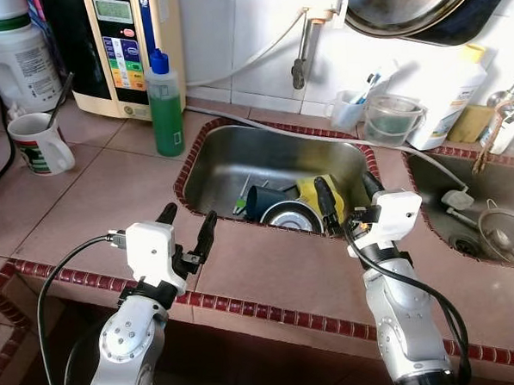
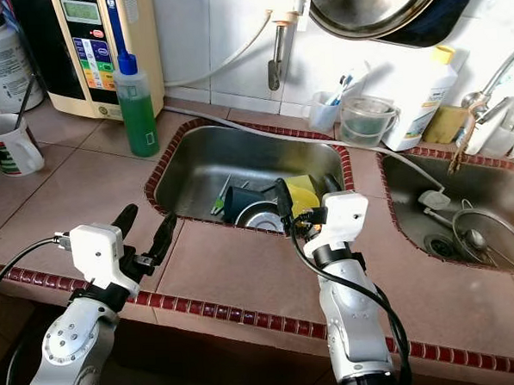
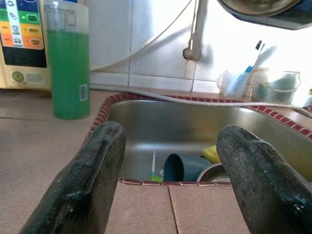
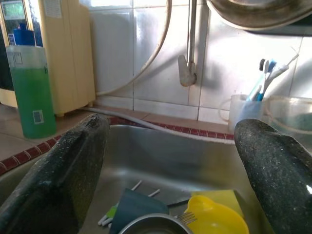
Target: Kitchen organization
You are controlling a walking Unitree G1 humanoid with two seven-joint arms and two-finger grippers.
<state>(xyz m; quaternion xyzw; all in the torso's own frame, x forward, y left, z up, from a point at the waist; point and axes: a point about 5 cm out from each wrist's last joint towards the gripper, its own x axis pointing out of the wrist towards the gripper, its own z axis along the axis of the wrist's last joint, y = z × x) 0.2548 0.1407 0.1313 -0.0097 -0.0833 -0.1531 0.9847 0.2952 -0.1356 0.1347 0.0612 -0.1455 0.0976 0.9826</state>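
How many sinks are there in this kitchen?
2. One sink is in the middle, with a blue cup and other dishes lying in it. The other sink is to its right, partly cut off by the picture's edge.

Two silver arms with white wrist blocks, black cables, and a left pincer and right pincer with long black fingers.

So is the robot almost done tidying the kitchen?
Hard to say. A blue cup, a steel bowl and something yellow lie in the sink, so those look left to sort. The right gripper hangs open over the sink's near edge, the left gripper open over the counter; neither holds anything.
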